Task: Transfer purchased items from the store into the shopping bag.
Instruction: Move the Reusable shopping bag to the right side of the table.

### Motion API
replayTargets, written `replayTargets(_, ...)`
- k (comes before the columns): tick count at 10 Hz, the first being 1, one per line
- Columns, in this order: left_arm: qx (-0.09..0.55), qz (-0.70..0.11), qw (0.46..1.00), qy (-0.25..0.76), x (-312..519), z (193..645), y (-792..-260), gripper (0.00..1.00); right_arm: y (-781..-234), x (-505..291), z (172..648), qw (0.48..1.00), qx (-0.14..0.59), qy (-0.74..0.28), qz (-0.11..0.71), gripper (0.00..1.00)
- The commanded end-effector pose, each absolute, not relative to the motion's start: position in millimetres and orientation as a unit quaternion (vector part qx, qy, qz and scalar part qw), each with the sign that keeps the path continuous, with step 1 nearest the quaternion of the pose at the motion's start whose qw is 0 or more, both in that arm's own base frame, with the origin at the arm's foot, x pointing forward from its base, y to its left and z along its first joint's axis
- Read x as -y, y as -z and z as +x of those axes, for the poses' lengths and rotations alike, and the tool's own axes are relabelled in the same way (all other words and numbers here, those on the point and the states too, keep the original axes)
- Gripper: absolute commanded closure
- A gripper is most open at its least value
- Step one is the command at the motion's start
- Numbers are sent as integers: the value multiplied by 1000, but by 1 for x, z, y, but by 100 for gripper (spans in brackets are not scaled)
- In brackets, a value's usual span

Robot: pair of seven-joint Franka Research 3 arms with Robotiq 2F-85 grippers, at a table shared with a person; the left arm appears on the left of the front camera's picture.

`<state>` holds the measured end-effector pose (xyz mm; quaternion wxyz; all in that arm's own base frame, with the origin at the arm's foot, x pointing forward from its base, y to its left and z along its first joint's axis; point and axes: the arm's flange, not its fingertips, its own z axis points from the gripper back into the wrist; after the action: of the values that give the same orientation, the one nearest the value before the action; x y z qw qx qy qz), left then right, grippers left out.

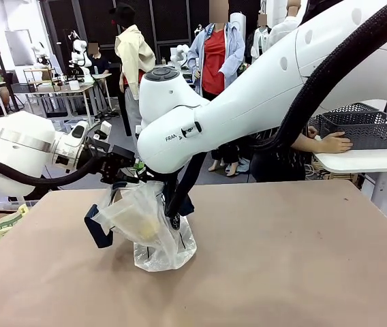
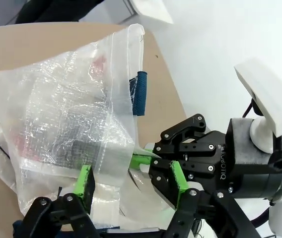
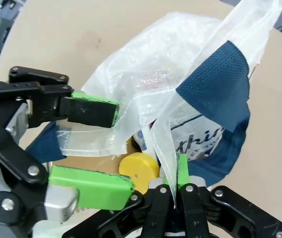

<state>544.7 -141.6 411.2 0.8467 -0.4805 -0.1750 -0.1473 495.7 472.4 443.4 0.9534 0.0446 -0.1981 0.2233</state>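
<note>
The shopping bag [image 1: 154,235] stands on the brown table, translucent and crinkly, with a navy strap handle [image 1: 98,231] hanging at its left. My right gripper [image 3: 176,171] is shut on the bag's rim film [image 3: 168,134] and holds that side up. My left gripper [image 2: 130,171] is open, its green pads [image 2: 85,182] wide apart, with the opposite wall of the bag [image 2: 71,124] lying between them. A yellow round item [image 3: 138,168] lies inside the bag, and a red item [image 2: 99,62] shows through the film. The store [image 1: 357,126], a dark grey lattice basket, sits on a white side table at the far right.
A person's hand [image 1: 334,143] rests against the basket's front. The right arm's white link [image 1: 248,102] crosses above the bag. A green-and-white packet [image 1: 3,225] lies at the table's left edge. Bare table [image 1: 296,259] stretches to the right of the bag.
</note>
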Motion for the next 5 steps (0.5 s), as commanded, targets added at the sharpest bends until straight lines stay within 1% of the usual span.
replayTargets(1,181,-470,847,170,149,544,-413,23,-440,-482,496,953,202,-225,36,100)
replayTargets(5,164,-460,854,182,158,551,-411,23,-440,-494,492,947,208,-241,42,100)
